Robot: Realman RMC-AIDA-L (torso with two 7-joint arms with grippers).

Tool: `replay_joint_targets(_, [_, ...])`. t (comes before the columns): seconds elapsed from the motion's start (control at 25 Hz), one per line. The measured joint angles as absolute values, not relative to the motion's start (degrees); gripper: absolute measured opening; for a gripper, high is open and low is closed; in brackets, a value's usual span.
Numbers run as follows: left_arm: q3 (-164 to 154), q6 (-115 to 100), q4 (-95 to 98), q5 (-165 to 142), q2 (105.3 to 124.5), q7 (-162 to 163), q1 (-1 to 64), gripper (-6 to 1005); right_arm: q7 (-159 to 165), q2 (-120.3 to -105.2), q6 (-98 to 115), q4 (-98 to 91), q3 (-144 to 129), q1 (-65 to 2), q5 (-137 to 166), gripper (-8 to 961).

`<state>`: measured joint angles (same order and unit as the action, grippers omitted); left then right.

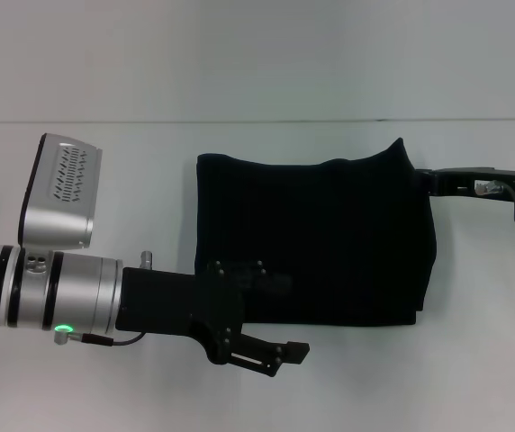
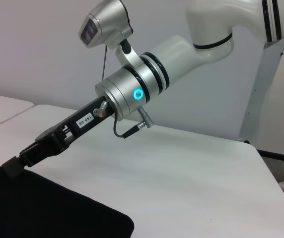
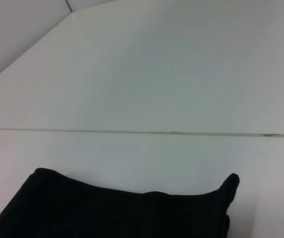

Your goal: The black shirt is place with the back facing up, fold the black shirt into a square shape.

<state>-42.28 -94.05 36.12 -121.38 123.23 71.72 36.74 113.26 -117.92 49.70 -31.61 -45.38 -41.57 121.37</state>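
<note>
Head view: lies folded to a near-square block at the middle of the white table (image 1: 86, 225), the black shirt (image 1: 311, 238), plain side up, no lettering on show. Sags softly along the right edge and peaks at the far right corner, so reads as light, limp cloth, likely to slump and drag unless taken by a corner or by a doubled edge. Hangs over the near left corner, the left gripper (image 1: 271, 351), black against black; the claw is wide open. Reaches in from the right to the far right edge, the right gripper (image 1: 430, 180), tip against the cloth.

Left wrist view: shows the right gripper (image 2: 14, 166) on its silver arm, jaws drawn narrow, tip touching the black shirt (image 2: 47, 208) at its edge; cannot tell whether any cloth is pinched between them. Spreads flat and matte, with a rounded fold where it ends on the white table (image 2: 191, 173). Probably best gripped at that thick fold, where the layers should lift together.

Right wrist view: takes in only the far edge of the black shirt (image 3: 132, 213), gently wavy, with a small tip of cloth standing up at one corner. Shows bare white table (image 3: 142, 158) beyond, crossed by a seam. Offers no sight of either claw.
</note>
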Motion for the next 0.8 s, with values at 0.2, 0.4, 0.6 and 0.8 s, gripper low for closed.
replay_joint_targets(0.2, [-42.27, -94.05, 36.07, -121.34, 123.23, 71.83, 36.74, 934, 113.27, -117.5, 50.09, -31.51, -45.28, -41.31, 121.37, 98])
replay_joint_targets(0.4, [-42.27, -93.98, 36.03, -121.31, 123.3, 72.18, 36.93, 934, 113.27, -117.34, 50.17, -31.38, -45.19, -41.3, 121.38, 109])
replay_joint_targets(0.6, [-42.28, -93.94, 36.03, -121.28, 123.43, 72.31, 37.16, 934, 113.29, -117.11, 50.23, -31.25, -44.82, -41.26, 121.39, 120])
replay_joint_targets(0.8, [-42.28, -93.01, 36.03, -121.28, 123.53, 72.39, 37.26, 934, 112.92, -117.38, 50.71, -32.15, -43.85, -40.6, 121.41, 131])
